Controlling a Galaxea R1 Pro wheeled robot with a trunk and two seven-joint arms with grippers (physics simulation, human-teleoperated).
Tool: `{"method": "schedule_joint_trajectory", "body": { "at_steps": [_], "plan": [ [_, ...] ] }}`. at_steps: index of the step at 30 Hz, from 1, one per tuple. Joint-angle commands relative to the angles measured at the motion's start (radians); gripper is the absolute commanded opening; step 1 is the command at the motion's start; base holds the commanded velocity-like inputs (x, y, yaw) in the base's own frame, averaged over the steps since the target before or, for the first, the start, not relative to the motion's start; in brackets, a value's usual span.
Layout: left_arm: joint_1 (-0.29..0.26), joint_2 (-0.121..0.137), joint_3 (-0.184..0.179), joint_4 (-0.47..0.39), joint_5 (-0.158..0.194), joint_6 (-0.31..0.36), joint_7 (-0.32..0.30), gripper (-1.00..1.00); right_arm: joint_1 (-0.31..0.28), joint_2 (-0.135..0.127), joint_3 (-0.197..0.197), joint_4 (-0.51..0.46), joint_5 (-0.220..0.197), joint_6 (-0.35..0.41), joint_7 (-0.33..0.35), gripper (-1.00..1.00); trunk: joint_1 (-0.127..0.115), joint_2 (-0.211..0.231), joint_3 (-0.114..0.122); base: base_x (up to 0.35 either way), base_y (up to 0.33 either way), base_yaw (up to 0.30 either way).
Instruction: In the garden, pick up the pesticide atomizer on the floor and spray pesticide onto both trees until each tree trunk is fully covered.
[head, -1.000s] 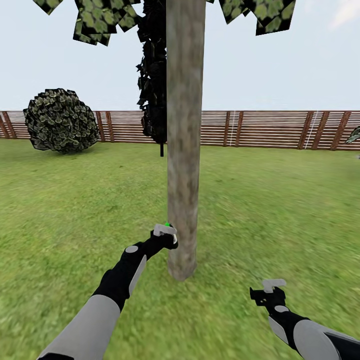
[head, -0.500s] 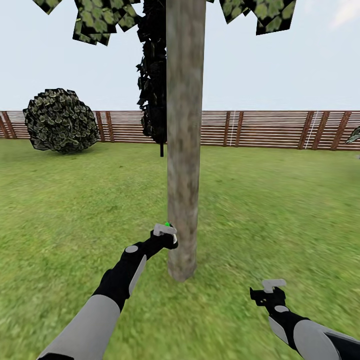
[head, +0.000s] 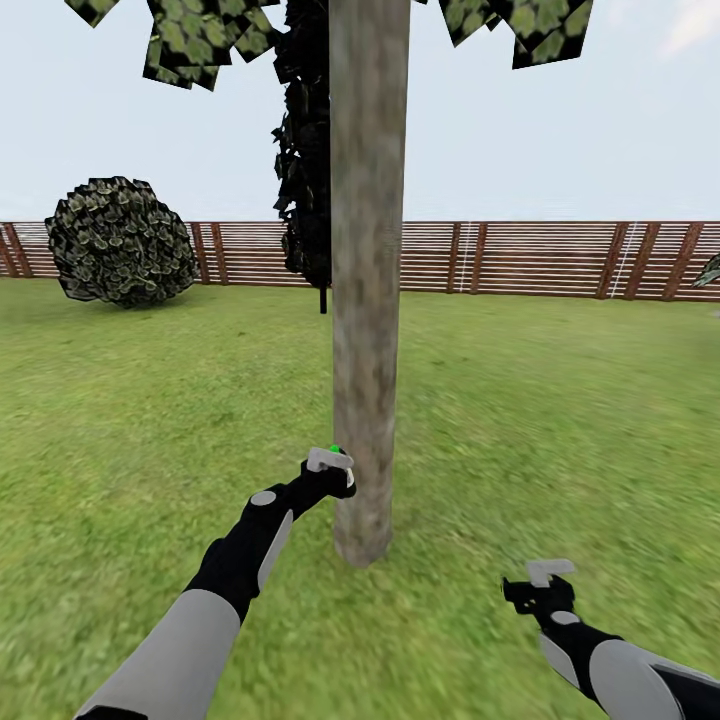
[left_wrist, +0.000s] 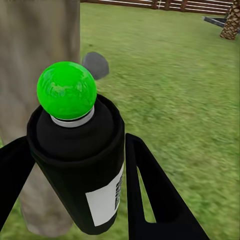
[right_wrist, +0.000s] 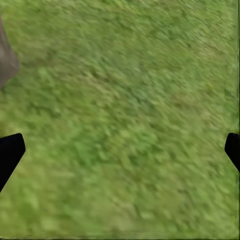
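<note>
One tree trunk (head: 367, 270) stands dead centre, a single mottled column, and it is there again in the left wrist view (left_wrist: 37, 60). One pesticide atomizer (left_wrist: 77, 165), with one green dot (left_wrist: 66, 90) on top. Two arms out front: one left gripper (head: 331, 470), one right gripper (head: 540, 585). Two black fingers (left_wrist: 155, 195) flank the can; two finger tips (right_wrist: 10, 152) sit at the edges over the grass. One round shrub (head: 122, 240) on the lawn. One dark narrow conifer (head: 305, 150) behind the trunk. One slatted fence (head: 540, 258) running across. One grey round shape at the can's top, and one palm stump (left_wrist: 231, 22) by the fence.
</note>
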Motion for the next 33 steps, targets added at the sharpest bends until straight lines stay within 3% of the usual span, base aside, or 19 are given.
{"method": "schedule_joint_trajectory", "body": {
  "at_steps": [1, 4, 7, 19, 22, 24, 33],
  "plan": [
    [0.000, 0.000, 0.000, 0.000, 0.000, 0.000, 0.001, -1.00, 0.000, -0.005, 0.000, 0.000, 0.000, 0.020, -0.001, 1.00, 0.000, 0.000, 0.000, 0.005, -0.002, 0.000],
    [0.000, 0.000, -0.001, -0.002, 0.000, 0.000, 0.002, -1.00, 0.000, -0.043, 0.000, 0.000, -0.001, 0.193, -0.006, 1.00, 0.000, 0.000, 0.000, 0.012, -0.001, 0.000],
    [0.000, 0.000, -0.001, -0.004, -0.001, 0.000, 0.003, -1.00, 0.022, -0.056, -0.001, 0.000, -0.001, 0.248, -0.007, 1.00, 0.000, 0.000, 0.000, 0.071, 0.000, 0.000],
    [0.000, 0.000, -0.002, -0.037, -0.011, 0.007, 0.013, -1.00, 0.047, -0.061, -0.001, 0.000, 0.000, 0.210, -0.007, 1.00, 0.000, 0.000, 0.000, 0.009, 0.000, 0.000],
    [0.000, 0.000, -0.001, -0.038, -0.011, 0.008, 0.066, -1.00, 0.048, -0.061, -0.001, 0.000, 0.000, 0.209, -0.007, 1.00, 0.000, 0.000, 0.000, 0.000, 0.000, 0.000],
    [0.000, 0.000, 0.001, -0.037, -0.011, 0.009, 0.141, -1.00, 0.048, -0.061, -0.001, 0.000, 0.000, 0.209, -0.007, 1.00, 0.000, 0.000, 0.000, 0.000, 0.000, 0.000],
    [0.000, 0.000, 0.004, -0.029, -0.015, 0.010, 0.209, -1.00, 0.049, -0.061, -0.001, 0.000, 0.000, 0.209, -0.007, 1.00, 0.000, 0.000, 0.000, 0.000, 0.000, 0.000]
  ]
}}
